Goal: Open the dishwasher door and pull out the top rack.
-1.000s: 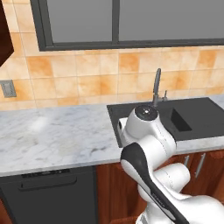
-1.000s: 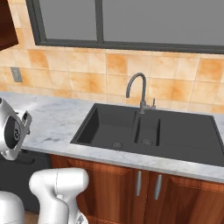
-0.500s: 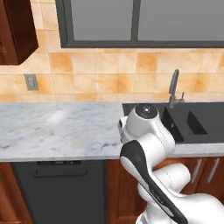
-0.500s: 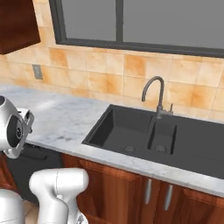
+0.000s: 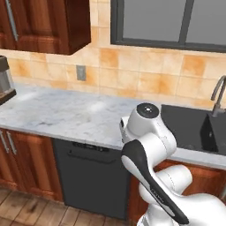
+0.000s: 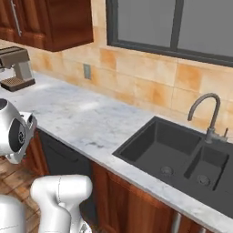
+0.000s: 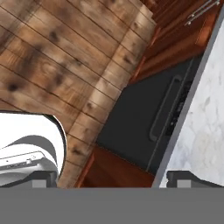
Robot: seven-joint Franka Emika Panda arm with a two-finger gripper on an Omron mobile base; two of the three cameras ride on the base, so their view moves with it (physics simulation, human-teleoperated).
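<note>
Now the gripper [image 7: 109, 179] stands wide and holds nothing, looking down over the closed dishwasher door [image 5: 90, 181]. Since the earlier frame the whole view has shifted left; a coffee machine [image 6: 16, 68] and upper cabinet [image 5: 42, 24] appear, while the sink [image 6: 182, 157] lies further right.

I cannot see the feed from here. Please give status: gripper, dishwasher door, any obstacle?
Gripper open, holding nothing, high above the floor. Dishwasher door shut, handle untouched. Nothing in front of the door.
</note>
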